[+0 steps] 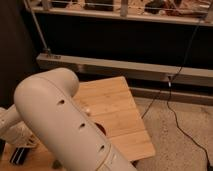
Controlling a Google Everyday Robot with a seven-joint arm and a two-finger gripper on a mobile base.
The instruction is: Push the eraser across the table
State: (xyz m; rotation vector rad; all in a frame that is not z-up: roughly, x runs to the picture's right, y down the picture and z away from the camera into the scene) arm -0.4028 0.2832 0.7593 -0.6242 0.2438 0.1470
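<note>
My big white arm (65, 125) fills the lower left and hides much of the light wooden plank table (117, 107). The eraser (18, 155), black with a white stripe, lies at the table's bottom left, partly cut off by the arm. My gripper (21, 138) is at the far left, just above the eraser and close to it; I cannot tell whether it touches the eraser.
A dark rounded object (100, 129) peeks out from behind the arm near the table's middle. A black cable (170, 107) runs over the speckled floor to the right. A metal rail and dark wall (125, 65) stand behind the table.
</note>
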